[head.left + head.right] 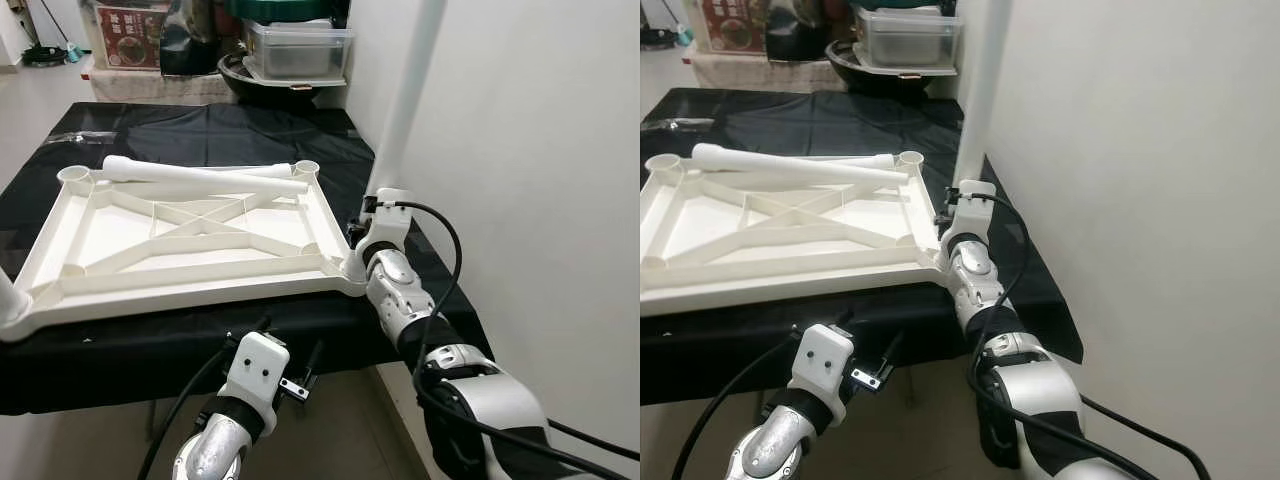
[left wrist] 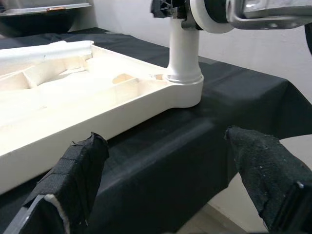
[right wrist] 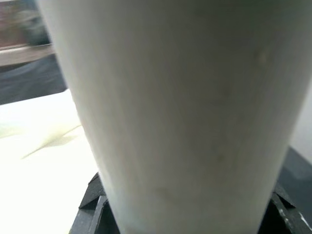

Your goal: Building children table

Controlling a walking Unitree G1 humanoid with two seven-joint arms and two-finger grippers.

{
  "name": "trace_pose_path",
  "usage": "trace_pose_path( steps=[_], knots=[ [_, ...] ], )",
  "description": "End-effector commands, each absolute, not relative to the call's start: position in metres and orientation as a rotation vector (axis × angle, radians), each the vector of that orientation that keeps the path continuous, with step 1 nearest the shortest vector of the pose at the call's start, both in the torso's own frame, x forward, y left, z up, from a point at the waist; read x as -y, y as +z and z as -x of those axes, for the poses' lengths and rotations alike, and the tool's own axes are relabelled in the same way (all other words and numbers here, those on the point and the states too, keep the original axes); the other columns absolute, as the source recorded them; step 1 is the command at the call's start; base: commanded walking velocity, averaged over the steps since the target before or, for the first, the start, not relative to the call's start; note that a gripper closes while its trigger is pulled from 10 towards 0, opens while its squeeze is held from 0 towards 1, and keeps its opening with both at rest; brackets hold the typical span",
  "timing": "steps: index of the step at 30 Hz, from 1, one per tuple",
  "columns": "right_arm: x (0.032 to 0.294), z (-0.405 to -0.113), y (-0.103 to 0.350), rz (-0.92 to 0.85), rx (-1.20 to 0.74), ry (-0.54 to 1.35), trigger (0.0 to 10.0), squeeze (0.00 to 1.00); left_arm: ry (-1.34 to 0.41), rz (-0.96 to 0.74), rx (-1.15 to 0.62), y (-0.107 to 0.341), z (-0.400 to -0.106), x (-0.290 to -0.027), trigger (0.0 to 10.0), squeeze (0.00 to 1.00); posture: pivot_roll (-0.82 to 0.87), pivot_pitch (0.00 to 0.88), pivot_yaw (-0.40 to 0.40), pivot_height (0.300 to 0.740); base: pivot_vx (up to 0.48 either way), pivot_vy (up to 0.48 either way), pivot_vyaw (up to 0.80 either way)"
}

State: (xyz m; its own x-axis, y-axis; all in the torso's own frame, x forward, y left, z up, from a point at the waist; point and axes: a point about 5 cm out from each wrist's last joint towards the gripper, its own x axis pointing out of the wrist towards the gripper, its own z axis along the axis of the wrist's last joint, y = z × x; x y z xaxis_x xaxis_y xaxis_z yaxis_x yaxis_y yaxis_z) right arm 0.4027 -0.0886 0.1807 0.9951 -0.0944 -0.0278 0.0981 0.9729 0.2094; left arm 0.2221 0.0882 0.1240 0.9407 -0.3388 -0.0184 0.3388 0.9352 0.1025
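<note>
The white plastic tabletop [image 1: 200,295] lies upside down on a black-clothed table. A white leg [image 1: 405,100] stands upright in its near right corner socket [image 2: 184,92]. My right gripper [image 1: 366,222] is shut on this leg just above the socket; in the right wrist view the leg [image 3: 175,107] stands between the black fingers [image 3: 92,200]. A loose leg [image 1: 200,175] lies across the far side of the tabletop. Another white post [image 1: 8,298] rises at the near left corner. My left gripper [image 2: 180,180] hangs open in front of the table's front edge, facing the socketed corner.
A white wall [image 1: 540,150] runs close along the right side of the table. Behind the table stand a clear storage box [image 1: 298,50], a black bowl [image 1: 270,88] and a red carton [image 1: 130,35]. Black cloth [image 1: 200,130] covers the table to its edges.
</note>
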Motion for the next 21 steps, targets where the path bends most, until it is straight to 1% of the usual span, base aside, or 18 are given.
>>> trace_pose_path(
  steps=[1, 2, 3, 4, 7, 8, 9, 10, 11, 12, 14, 15, 16, 17, 19, 20, 21],
  knots=[
    [0.083, -0.399, 0.167, -0.389, -0.116, -0.183, 5.0, 0.0, -0.354, -0.098, -0.009, 0.122, -0.221, -0.086, 10.0, 0.0, 0.13, 0.07, -0.12, 0.74, 0.0, 0.0, 0.0],
    [0.083, -0.399, 0.167, -0.389, -0.116, -0.183, 5.0, 0.0, -0.354, -0.098, -0.009, 0.122, -0.221, -0.086, 10.0, 0.0, 0.13, 0.07, -0.12, 0.74, 0.0, 0.0, 0.0],
    [0.077, -0.398, 0.168, -0.404, -0.118, -0.172, 5.0, 0.0, -0.354, -0.098, -0.008, 0.122, -0.22, -0.086, 10.0, 0.0, 0.13, 0.07, -0.12, 0.74, 0.0, 0.0, 0.0],
    [0.068, -0.398, 0.171, -0.402, -0.108, -0.093, 10.0, 0.97, -0.353, -0.097, -0.008, 0.122, -0.22, -0.085, 10.0, 0.0, 0.12, 0.071, -0.121, 0.74, 0.0, 0.0, 0.0],
    [0.062, -0.398, 0.172, -0.398, -0.102, -0.042, 10.0, 0.97, -0.352, -0.097, -0.008, 0.122, -0.22, -0.085, 10.0, 0.0, 0.12, 0.071, -0.121, 0.74, 0.0, 0.0, 0.0],
    [0.06, -0.398, 0.175, -0.369, -0.081, -0.011, 10.0, 1.0, -0.352, -0.096, -0.008, 0.122, -0.22, -0.085, 10.0, 0.0, 0.12, 0.071, -0.125, 0.74, 0.0, 0.0, 0.0],
    [0.06, -0.398, 0.175, -0.369, -0.081, -0.011, 10.0, 1.0, -0.352, -0.096, -0.008, 0.122, -0.22, -0.085, 10.0, 0.0, 0.12, 0.071, -0.125, 0.74, 0.0, 0.0, 0.0],
    [0.061, -0.399, 0.179, -0.352, -0.044, 0.031, 10.0, 1.0, -0.352, -0.095, -0.008, 0.122, -0.22, -0.085, 10.0, 0.0, 0.12, 0.07, -0.124, 0.74, 0.0, 0.0, 0.0],
    [0.061, -0.399, 0.184, -0.365, 0.0, 0.106, 10.0, 0.0, -0.352, -0.093, -0.008, 0.122, -0.221, -0.085, 10.0, 0.0, 0.12, 0.069, -0.125, 0.74, 0.0, 0.0, 0.0],
    [0.061, -0.399, 0.187, -0.376, 0.03, 0.161, 10.0, 0.0, -0.351, -0.093, -0.007, 0.122, -0.221, -0.085, 10.0, 0.0, 0.12, 0.069, -0.125, 0.74, 0.0, 0.0, 0.0],
    [0.066, -0.397, 0.192, -0.321, 0.122, 0.322, 10.0, 0.0, -0.351, -0.092, -0.007, 0.122, -0.221, -0.085, 10.0, 0.0, 0.11, 0.064, -0.121, 0.74, 0.0, 0.0, 0.0],
    [0.07, -0.396, 0.189, -0.302, 0.125, 0.409, 10.0, 0.0, -0.352, -0.092, -0.007, 0.122, -0.222, -0.085, 10.0, 0.0, 0.11, 0.062, -0.121, 0.74, 0.0, 0.0, 0.0],
    [0.07, -0.396, 0.189, -0.302, 0.125, 0.409, 10.0, 0.0, -0.352, -0.092, -0.007, 0.122, -0.222, -0.085, 10.0, 0.0, 0.11, 0.062, -0.121, 0.74, 0.0, 0.0, 0.0],
    [0.072, -0.394, 0.187, -0.295, 0.122, 0.464, 10.0, 0.0, -0.353, -0.092, -0.007, 0.122, -0.222, -0.084, 10.0, 0.0, 0.11, 0.062, -0.121, 0.74, 0.0, 0.0, 0.0],
    [0.076, -0.39, 0.181, -0.286, 0.061, 0.693, 10.0, 0.0, -0.355, -0.093, -0.007, 0.121, -0.222, -0.085, 10.0, 0.0, 0.11, 0.058, -0.118, 0.74, 0.0, 0.0, 0.0],
    [0.076, -0.39, 0.181, -0.286, 0.061, 0.693, 10.0, 0.0, -0.355, -0.093, -0.007, 0.121, -0.222, -0.085, 10.0, 0.0, 0.11, 0.058, -0.118, 0.74, 0.0, 0.0, 0.0],
    [0.077, -0.388, 0.18, -0.283, 0.039, 0.775, 10.0, 0.0, -0.355, -0.093, -0.007, 0.121, -0.222, -0.085, 10.0, 0.0, 0.11, 0.059, -0.115, 0.74, 0.0, 0.0, 0.0]
  ],
)
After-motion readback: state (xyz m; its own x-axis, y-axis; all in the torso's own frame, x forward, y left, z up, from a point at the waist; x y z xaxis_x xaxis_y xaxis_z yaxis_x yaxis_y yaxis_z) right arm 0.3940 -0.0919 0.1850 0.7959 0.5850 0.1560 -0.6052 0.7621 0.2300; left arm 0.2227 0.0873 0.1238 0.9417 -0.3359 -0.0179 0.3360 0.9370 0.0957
